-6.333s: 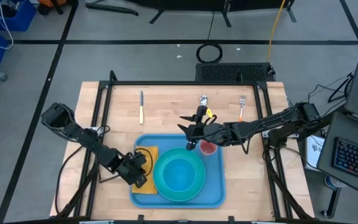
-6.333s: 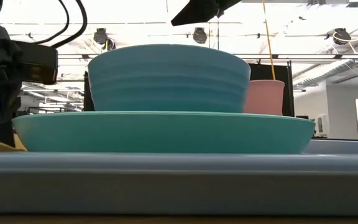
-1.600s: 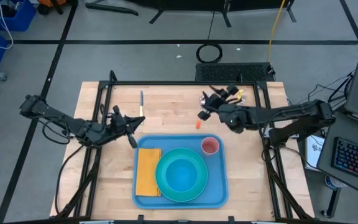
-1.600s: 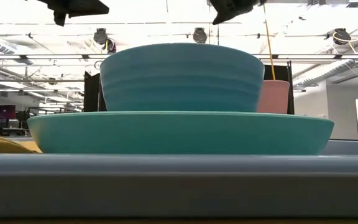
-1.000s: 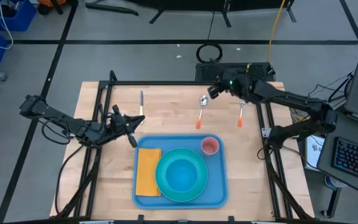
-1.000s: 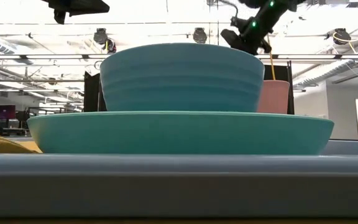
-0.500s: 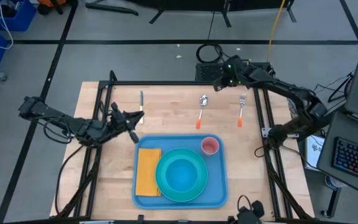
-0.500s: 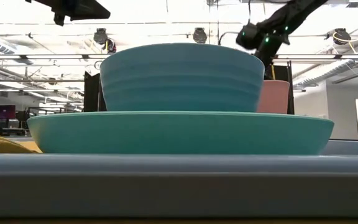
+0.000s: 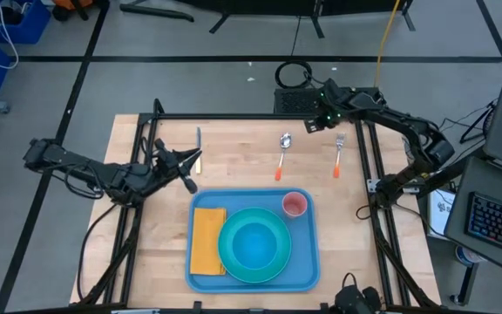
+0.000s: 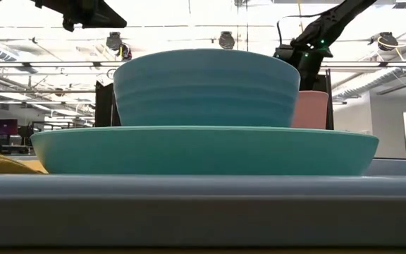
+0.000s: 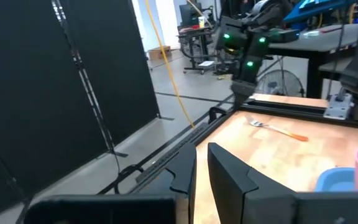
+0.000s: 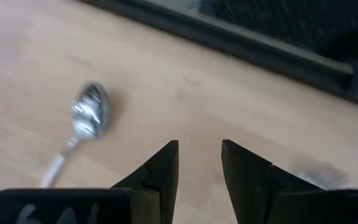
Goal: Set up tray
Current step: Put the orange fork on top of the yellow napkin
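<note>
Wooden desk (image 9: 234,166): the tray (image 9: 308,262) sits at its front edge w/ napkin (image 9: 206,240), plate (image 9: 273,262) carrying a bowl (image 9: 253,245), and pink cup (image 9: 295,205) inside. Left gripper (image 9: 188,166) near desk's left edge, jaws slightly apart, empty; right gripper (image 9: 314,125) at back edge, jaws spread, empty

The tray (image 9: 308,262) lies flat near the front edge of the wooden surface (image 9: 234,153), a big light-blue rectangle with rounded corners and raised rim, long side across. From table height its front rim (image 10: 203,204) fills the foreground.
</note>
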Controlling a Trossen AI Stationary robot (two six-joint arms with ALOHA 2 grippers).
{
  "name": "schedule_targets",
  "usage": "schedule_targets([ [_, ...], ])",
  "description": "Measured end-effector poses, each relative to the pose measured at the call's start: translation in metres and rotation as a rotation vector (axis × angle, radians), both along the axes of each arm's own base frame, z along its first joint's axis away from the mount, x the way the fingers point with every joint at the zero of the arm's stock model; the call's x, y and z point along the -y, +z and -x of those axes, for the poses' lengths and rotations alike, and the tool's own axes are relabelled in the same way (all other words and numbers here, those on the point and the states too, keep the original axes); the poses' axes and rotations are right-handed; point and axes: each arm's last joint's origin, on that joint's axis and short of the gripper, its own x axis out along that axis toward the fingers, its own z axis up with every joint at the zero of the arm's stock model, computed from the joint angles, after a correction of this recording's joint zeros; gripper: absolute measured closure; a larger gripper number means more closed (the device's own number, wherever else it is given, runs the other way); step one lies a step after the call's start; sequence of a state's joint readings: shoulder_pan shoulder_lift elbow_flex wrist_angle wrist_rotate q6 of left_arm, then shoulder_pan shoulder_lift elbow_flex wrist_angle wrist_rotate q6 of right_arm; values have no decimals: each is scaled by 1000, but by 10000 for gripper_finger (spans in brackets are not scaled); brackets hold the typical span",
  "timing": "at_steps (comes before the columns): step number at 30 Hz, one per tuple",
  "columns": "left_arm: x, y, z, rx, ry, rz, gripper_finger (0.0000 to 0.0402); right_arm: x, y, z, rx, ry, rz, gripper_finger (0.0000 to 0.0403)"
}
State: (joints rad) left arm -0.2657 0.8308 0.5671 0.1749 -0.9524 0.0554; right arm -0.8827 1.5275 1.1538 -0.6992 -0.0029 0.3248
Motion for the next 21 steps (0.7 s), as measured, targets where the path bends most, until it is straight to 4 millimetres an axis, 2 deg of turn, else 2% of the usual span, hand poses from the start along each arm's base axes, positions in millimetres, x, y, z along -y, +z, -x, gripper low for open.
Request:
schedule_targets([
  [10,-8,-2,-1,-31,34,-17,355,-15,-7,10,-116,-26,-156,291],
  [21,-8,-4,-1,-47,35,-12,355,-39,-51,32,-240,-108,-328,291],
])
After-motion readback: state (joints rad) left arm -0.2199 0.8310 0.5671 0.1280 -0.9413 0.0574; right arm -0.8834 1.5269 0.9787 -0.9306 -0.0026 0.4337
